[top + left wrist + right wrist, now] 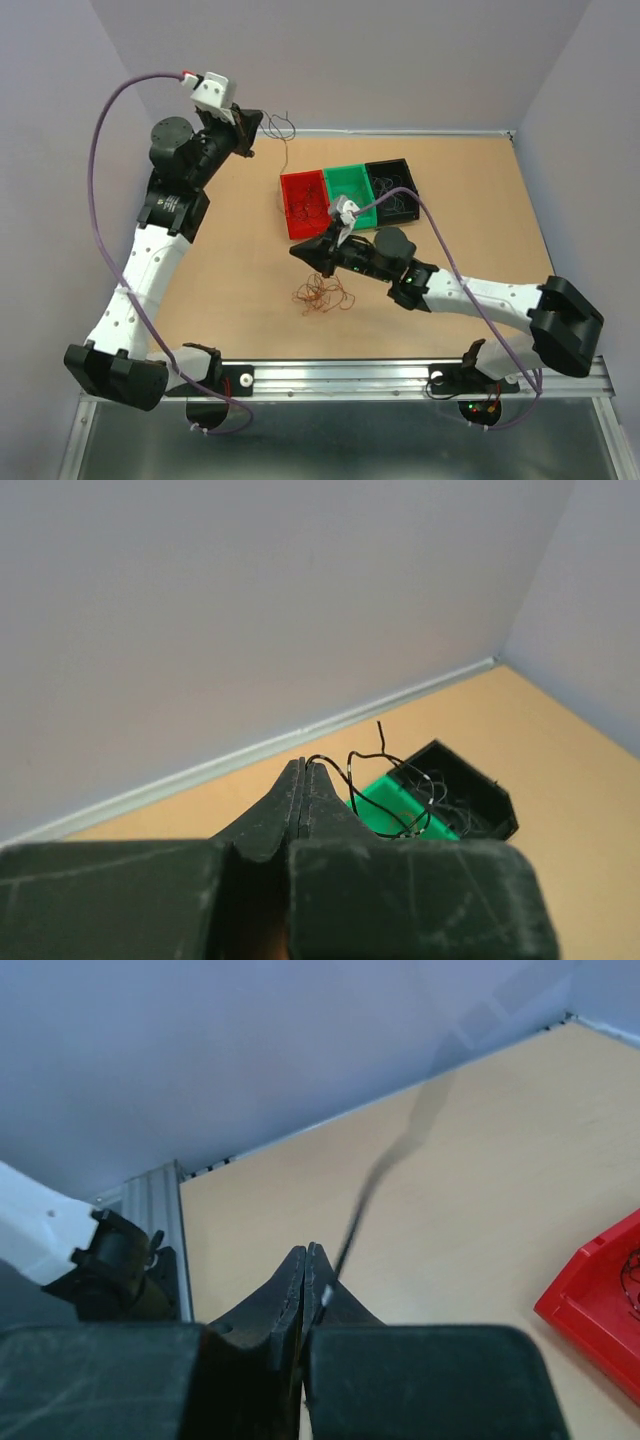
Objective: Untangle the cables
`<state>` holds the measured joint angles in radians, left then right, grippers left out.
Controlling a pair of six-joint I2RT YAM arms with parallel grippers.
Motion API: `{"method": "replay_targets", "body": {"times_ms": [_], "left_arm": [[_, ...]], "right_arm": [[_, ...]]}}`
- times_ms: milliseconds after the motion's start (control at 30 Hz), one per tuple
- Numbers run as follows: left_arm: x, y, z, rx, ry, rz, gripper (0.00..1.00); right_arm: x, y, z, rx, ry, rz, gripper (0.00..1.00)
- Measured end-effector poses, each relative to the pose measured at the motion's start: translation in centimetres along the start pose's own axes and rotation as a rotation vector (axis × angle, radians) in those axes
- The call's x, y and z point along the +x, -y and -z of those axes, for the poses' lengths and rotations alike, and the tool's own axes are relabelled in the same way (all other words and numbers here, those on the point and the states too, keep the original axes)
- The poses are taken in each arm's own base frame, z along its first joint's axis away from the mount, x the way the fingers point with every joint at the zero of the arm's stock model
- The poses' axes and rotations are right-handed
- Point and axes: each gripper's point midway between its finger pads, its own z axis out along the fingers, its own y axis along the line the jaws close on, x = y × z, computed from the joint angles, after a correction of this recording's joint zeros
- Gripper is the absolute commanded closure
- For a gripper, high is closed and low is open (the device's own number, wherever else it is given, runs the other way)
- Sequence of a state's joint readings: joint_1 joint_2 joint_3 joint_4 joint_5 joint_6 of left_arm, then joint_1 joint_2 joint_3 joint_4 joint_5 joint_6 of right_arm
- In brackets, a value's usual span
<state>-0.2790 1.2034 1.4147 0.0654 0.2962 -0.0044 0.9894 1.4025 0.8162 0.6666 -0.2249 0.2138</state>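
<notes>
As L end effector (pixel 303 765) & R end effector (pixel 306 1252) sat shut on thin wire (pixel 382 738), harder pull could've snapped it.

Robot lab test cell: left arm (pixel 140 270) and right arm (pixel 490 295) are bolted to an aluminium rail (pixel 350 378) at the near edge of a tan bench (pixel 480 220). Plain lavender walls (pixel 400 50) box it in on three sides. Red bin (pixel 300 178), green bin (pixel 345 172) and black bin (pixel 388 164) sit in a row, and a thick purple lead (pixel 100 150) loops off each arm.
</notes>
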Motion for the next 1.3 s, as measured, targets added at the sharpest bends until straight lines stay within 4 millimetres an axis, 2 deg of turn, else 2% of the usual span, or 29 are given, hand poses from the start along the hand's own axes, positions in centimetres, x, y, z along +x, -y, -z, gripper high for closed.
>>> {"method": "replay_targets", "body": {"times_ms": [67,100,133,167,333,400,500,567,667,800,1000,1067,1167,1200,1300], "left_arm": [[3.3,-0.8,-0.8,-0.019,-0.057,0.006,1.0],[5.8,-1.2,-1.5,-0.024,-0.102,0.013,1.0],[6.9,-1.3,-1.7,-0.025,-0.121,0.015,1.0],[9.0,-1.5,-2.2,-0.019,-0.16,0.019,1.0],[15.8,-0.8,-2.8,0.058,-0.291,0.042,1.0],[17.5,-0.1,-2.6,0.107,-0.32,0.05,1.0],[19.1,1.4,-2.1,0.18,-0.336,0.052,1.0],[20.2,3.1,-1.6,0.243,-0.346,0.038,1.0],[21.0,6.1,-0.7,0.329,-0.351,0.003,1.0],[20.0,9.4,0.4,0.427,-0.319,-0.033,1.0],[18.7,9.7,0.7,0.445,-0.28,-0.054,1.0],[18.8,9.7,0.8,0.448,-0.285,-0.055,1.0],[19.0,9.9,1.0,0.467,-0.291,-0.057,1.0],[19.0,10.0,1.1,0.472,-0.292,-0.059,1.0],[19.2,10.1,1.2,0.487,-0.297,-0.068,1.0]], "right_arm": [[-1.2,-0.7,1.0,-0.016,0.028,0.004,0.99],[-2.4,-1.3,1.7,-0.029,0.057,0.011,0.99],[-3.3,-1.7,2.1,-0.037,0.077,0.016,0.99],[-4.2,-2.0,2.5,-0.043,0.096,0.021,0.99],[-7.7,-2.9,3.9,-0.044,0.173,0.039,0.99],[-9.1,-2.4,3.8,-0.001,0.191,0.04,0.99],[-11.2,-0.8,3.4,0.105,0.208,0.042,1.0],[-12.9,0.5,2.7,0.187,0.218,0.047,1.0],[-13.9,2.3,2.0,0.293,0.208,0.05,1.0],[-12.5,5.3,1.4,0.438,0.126,0.042,0.98],[-7.6,8.9,2.2,0.571,-0.046,0.044,0.98],[-7.5,9.9,2.8,0.597,-0.053,0.042,0.97],[-7.1,11.5,4.3,0.629,-0.061,0.036,0.83],[-7.0,12.1,5.0,0.642,-0.063,0.034,0.72],[-6.9,13.4,6.0,0.662,-0.067,0.037,0.63]]}}
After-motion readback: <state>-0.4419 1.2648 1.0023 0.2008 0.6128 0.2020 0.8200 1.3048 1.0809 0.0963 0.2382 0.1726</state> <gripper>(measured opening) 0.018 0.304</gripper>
